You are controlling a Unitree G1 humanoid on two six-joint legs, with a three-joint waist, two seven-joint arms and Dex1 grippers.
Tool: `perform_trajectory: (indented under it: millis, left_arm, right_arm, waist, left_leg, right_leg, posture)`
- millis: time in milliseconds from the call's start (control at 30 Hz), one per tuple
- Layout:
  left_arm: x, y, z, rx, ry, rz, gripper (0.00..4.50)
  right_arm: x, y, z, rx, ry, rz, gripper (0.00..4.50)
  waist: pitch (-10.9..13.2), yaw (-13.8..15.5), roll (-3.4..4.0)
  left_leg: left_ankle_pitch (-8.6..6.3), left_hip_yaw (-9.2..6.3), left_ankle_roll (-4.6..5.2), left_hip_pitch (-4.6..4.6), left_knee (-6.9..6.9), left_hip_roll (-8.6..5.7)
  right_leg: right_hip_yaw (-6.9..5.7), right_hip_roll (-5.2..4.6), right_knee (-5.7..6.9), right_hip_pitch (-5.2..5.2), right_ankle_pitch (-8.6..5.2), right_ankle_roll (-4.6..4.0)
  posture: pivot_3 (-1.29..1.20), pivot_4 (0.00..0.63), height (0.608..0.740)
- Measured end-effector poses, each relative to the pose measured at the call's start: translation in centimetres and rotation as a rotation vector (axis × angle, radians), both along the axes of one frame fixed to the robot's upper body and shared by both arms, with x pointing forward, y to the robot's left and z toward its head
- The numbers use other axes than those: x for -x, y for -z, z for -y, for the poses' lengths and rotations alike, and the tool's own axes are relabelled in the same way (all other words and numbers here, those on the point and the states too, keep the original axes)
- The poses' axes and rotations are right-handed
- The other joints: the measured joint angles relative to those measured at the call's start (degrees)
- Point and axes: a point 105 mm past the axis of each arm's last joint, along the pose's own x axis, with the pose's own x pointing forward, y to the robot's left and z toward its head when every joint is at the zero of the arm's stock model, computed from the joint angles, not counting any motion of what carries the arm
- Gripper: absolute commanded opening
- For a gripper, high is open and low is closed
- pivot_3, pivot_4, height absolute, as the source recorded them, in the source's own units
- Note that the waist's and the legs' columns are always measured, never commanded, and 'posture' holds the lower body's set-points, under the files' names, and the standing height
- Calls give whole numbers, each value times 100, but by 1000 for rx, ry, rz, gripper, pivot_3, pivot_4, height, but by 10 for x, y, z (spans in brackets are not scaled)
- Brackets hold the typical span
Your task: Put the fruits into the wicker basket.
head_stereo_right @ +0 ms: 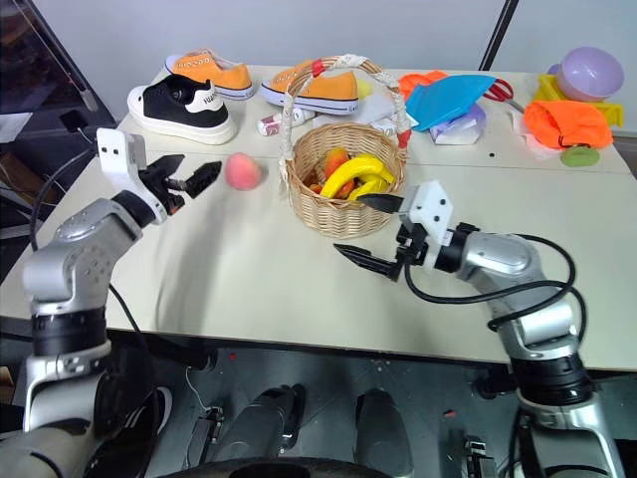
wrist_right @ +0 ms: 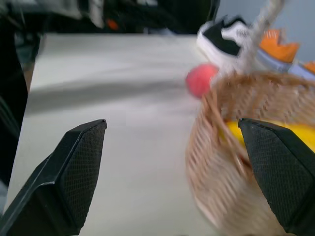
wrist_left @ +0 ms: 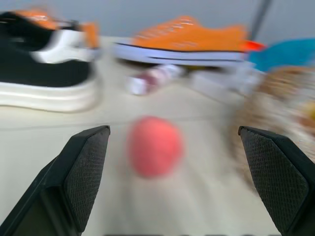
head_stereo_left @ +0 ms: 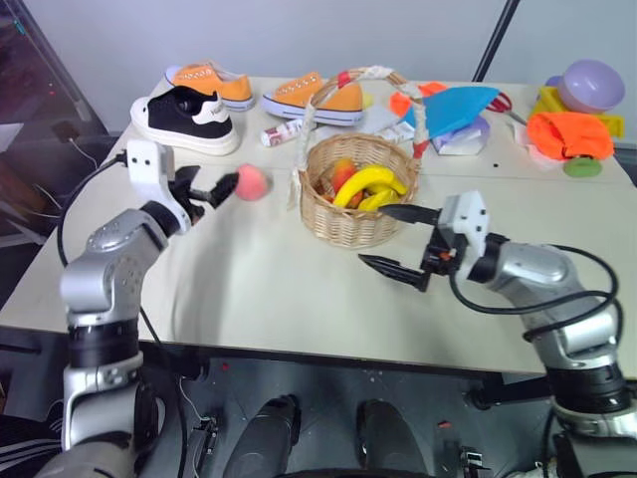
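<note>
Some fruit is home: the banana (head_stereo_left: 368, 185) curls bright yellow inside the wicker basket (head_stereo_left: 343, 221). I judge the peach (head_stereo_left: 253, 182) comes next; round and pink-orange, it sits on the desk (head_stereo_left: 279, 289) beside the basket, just off my left gripper (head_stereo_left: 211, 192), jaws spread wide. My right gripper (head_stereo_left: 400, 239) hangs spread by the basket's front, holding nothing.

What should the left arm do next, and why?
Probably ease the left gripper forward around the peach and close. The peach lies on the table outside the wicker basket, just ahead of the open fingers, while the banana is already inside.
</note>
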Motion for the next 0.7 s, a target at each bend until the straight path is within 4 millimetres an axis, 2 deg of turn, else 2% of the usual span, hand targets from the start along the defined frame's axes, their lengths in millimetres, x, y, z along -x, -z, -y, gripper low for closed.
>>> perform_trajectory:
  millis: [100, 233, 367, 567, 700]
  left_arm:
    - [-23, 3, -2, -25, -43, -13, 4478]
    - [-47, 15, 14, -60, -31, -79, 4478]
    - [-55, 32, 33, -140, 41, -124, 4478]
    - [-61, 38, 33, -196, 33, -141, 4478]
    - [-59, 57, 31, -235, 18, -193, 4478]
  right_arm:
    - [-1, -4, -4, 4, 0, 21, 4500]
    - [1, -3, -4, 17, 6, 24, 4500]
    - [2, -3, -4, 14, 21, 25, 4500]
    - [2, -1, -3, 12, 39, 18, 4500]
    - [4, -4, -1, 16, 45, 30, 4500]
  waist:
    - [-4, 9, -15]
    - [-2, -8, -21]
    - [-2, -92, -22]
    - [-1, -174, -24]
    - [0, -159, -26]
  left_leg:
    - [0, -2, 0, -5, 0, -8]
    - [0, -1, 0, -10, -1, -9]
    - [0, 2, 2, -9, -2, -4]
    - [0, 2, 2, -8, 0, -4]
    - [0, 1, 3, -8, 3, -5]
  right_leg:
    - [-2, -5, -8, 1, 4, 8]
    - [-4, -6, -10, -3, 5, 11]
    - [-4, -4, -1, -9, 5, 11]
    - [-4, -4, 9, -11, 6, 13]
    - [-4, -4, 9, -9, 8, 16]
  posture:
    - [0, 150, 740]
    - [0, 150, 740]
    - [0, 150, 740]
    - [0, 150, 740]
    - [0, 150, 740]
